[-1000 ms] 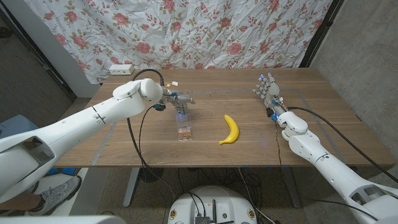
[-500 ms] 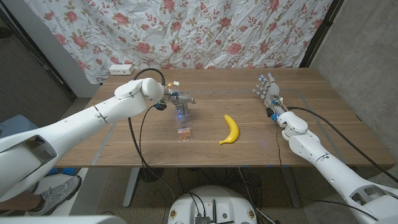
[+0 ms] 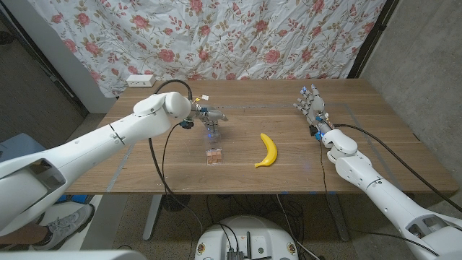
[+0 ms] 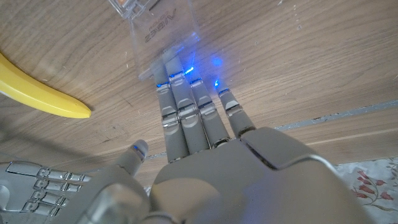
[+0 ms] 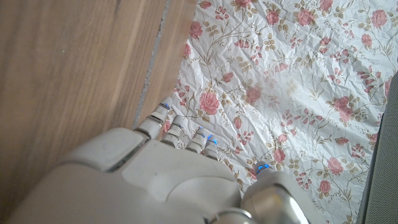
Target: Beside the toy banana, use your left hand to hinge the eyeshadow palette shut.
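The eyeshadow palette (image 3: pixel 213 149) is seen open on the wooden bench (image 3: pixel 144 162), just beside the toy banana (image 3: pixel 268 150). Its clear raised lid (image 4: pixel 163 38) is touched by the straight, close-set fingers (image 4: pixel 181 106) of the left hand (image 3: pixel 206 115). The right hand (image 3: pixel 311 105) is held well apart, fingers spread and empty.

The clear lid of the eyeshadow palette (image 4: pixel 163 38) carries printed lettering, seen upside down and too blurred to read with certainty.
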{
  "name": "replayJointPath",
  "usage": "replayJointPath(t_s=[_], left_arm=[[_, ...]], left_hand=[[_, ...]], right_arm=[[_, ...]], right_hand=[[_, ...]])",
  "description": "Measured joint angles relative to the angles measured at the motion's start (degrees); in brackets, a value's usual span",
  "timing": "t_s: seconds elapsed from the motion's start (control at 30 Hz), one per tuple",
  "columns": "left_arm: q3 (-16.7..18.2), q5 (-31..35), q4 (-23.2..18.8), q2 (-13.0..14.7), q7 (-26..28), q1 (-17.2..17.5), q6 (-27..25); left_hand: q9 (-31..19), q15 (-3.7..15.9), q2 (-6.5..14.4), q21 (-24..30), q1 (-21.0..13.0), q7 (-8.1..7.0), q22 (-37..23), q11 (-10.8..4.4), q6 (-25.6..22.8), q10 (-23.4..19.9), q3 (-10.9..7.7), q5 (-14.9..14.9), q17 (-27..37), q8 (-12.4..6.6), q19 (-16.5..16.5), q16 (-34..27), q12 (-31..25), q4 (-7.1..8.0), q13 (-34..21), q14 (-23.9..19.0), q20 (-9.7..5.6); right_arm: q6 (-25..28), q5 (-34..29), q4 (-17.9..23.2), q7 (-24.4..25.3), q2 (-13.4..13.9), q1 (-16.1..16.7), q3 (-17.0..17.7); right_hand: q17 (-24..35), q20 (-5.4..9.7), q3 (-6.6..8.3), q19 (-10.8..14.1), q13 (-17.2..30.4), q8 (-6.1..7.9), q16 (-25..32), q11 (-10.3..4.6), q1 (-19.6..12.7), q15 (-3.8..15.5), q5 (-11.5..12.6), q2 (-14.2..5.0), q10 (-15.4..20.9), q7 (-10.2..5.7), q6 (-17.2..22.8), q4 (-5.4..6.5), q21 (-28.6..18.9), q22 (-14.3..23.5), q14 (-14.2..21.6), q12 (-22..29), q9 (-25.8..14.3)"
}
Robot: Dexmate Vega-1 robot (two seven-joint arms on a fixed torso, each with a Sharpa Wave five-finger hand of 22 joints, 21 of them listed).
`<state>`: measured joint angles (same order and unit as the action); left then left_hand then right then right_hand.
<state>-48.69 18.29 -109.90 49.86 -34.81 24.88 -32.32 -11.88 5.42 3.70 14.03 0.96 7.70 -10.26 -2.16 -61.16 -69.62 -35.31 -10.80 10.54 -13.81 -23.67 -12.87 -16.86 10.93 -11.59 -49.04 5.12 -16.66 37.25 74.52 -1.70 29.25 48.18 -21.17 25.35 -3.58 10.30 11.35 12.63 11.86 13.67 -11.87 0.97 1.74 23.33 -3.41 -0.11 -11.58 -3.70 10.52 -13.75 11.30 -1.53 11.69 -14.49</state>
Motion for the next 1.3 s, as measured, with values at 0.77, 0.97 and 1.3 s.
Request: replayJointPath(t_s=[0.77,0.97,1.3], left_arm=[[2.2,-0.8,-4.0,2.2,1.5,2.6,-0.7],[2.6,-1.0,-5.0,2.8,1.7,3.2,-0.8],[3.4,-1.3,-6.6,3.8,1.9,4.1,-1.1]], left_hand=[[-0.5,0.51,0.0,-0.3,0.0,-0.52,0.0,-0.51,-0.5,-1.7,-0.52,0.0,0.0,-0.39,-0.3,0.0,-0.4,-0.04,-0.5,-0.5,-0.32],[-0.8,0.50,0.0,-0.3,0.0,-0.52,0.0,-0.52,-0.5,-1.7,-0.56,0.0,0.1,-0.39,-0.3,0.0,-0.4,0.00,-0.5,-0.5,-0.31],[-0.8,0.49,0.0,-0.4,0.0,-0.62,0.0,-0.74,-0.6,-1.7,-0.67,0.0,0.3,-0.39,-0.3,0.0,-0.4,0.11,-0.5,-0.5,-0.31]], right_arm=[[0.0,0.0,0.0,0.0,0.0,0.0,0.0],[0.0,0.0,0.0,0.0,0.0,0.0,0.0],[0.0,0.0,0.0,0.0,0.0,0.0,0.0]], right_hand=[[0.0,0.00,0.00,0.0,0.0,0.00,0.0,0.00,0.0,0.00,0.0,0.00,0.0,0.00,0.0,0.00,0.0,0.0,0.0,0.0,0.0],[0.0,0.00,0.00,0.0,0.0,0.00,0.0,0.00,0.0,0.00,0.0,0.00,0.0,0.00,0.0,0.00,0.0,0.0,0.0,0.0,0.0],[0.0,0.00,0.00,0.0,0.0,0.00,0.0,0.00,0.0,0.00,0.0,0.00,0.0,0.00,0.0,0.00,0.0,0.0,0.0,0.0,0.0]])
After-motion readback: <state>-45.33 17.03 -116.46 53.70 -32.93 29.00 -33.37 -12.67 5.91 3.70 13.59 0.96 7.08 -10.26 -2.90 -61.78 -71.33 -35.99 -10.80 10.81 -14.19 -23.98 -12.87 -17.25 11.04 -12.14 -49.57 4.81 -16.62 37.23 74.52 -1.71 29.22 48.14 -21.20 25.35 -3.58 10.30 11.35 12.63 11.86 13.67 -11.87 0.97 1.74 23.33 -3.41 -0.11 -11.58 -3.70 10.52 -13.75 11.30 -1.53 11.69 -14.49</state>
